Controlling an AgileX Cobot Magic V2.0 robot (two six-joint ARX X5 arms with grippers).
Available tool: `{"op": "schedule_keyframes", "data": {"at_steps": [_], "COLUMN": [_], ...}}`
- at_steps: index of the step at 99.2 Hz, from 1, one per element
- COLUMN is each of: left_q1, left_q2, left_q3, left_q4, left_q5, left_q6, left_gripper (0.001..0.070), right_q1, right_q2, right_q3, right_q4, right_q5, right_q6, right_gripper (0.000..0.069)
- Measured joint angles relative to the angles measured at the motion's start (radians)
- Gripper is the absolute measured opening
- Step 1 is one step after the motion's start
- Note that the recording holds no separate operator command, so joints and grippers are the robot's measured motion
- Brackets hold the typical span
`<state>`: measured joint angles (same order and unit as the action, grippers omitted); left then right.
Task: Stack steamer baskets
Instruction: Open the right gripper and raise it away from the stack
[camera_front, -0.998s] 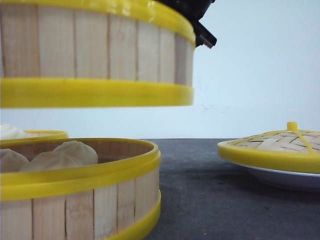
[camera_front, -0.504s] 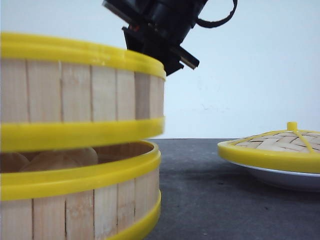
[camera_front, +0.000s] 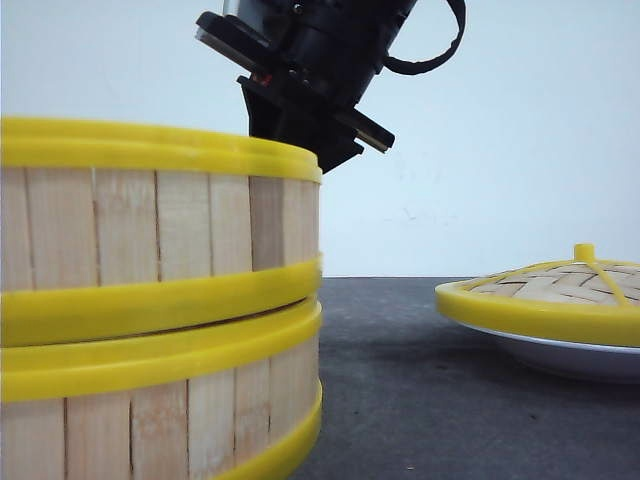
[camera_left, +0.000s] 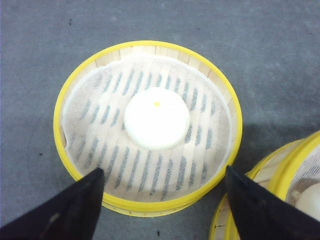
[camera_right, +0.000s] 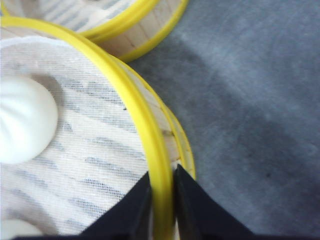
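- Front view: the upper steamer basket (camera_front: 150, 230) sits on the lower steamer basket (camera_front: 150, 400), but its bottom rim looks slightly tilted against the lower rim, so it may not be fully seated.
- Right hand (camera_right: 160, 200) pinches the upper basket's yellow rim, one finger inside the wall and one outside. If it lets go while the basket is askew, the basket could settle crooked or slide off centre; if it pulls away sideways, it could drag the basket along.
- The inner finger stands near the bun (camera_right: 22, 120) on the cloth liner; a careless withdrawal might brush it or snag the cloth.
- Left hand (camera_left: 160, 200) hangs spread wide and holds nothing, above a third steamer basket (camera_left: 147, 125) standing on the counter (camera_left: 270, 60) with one bun (camera_left: 156, 117) inside. The stack's edge lies just beside it, so a grasp there could knock the stack.
- The woven lid (camera_front: 545, 290) rests on a white plate (camera_front: 560, 355), well apart to the right; nothing there obstructs the stack.
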<state>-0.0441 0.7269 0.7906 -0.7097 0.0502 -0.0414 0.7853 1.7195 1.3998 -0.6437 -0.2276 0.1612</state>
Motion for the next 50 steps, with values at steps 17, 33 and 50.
{"op": "schedule_keyframes", "data": {"at_steps": [17,33,50], "left_q1": [0.0,0.0,0.0], "left_q2": [0.0,0.0,0.0], "left_q3": [0.0,0.0,0.0], "left_q4": [0.0,0.0,0.0], "left_q5": [0.0,0.0,0.0], "left_q6": [0.0,0.0,0.0], "left_gripper": [0.0468,0.0468,0.0468], "right_q1": [0.0,0.0,0.006], "right_q2": [0.004,0.005,0.005], "right_q3": [0.0,0.0,0.0], "right_q4": [-0.012,-0.011,-0.027], "right_q5": [0.01,0.011,0.012], "right_q6": [0.002,0.004,0.004], "right_gripper": [0.0051,0.0051,0.0051]}}
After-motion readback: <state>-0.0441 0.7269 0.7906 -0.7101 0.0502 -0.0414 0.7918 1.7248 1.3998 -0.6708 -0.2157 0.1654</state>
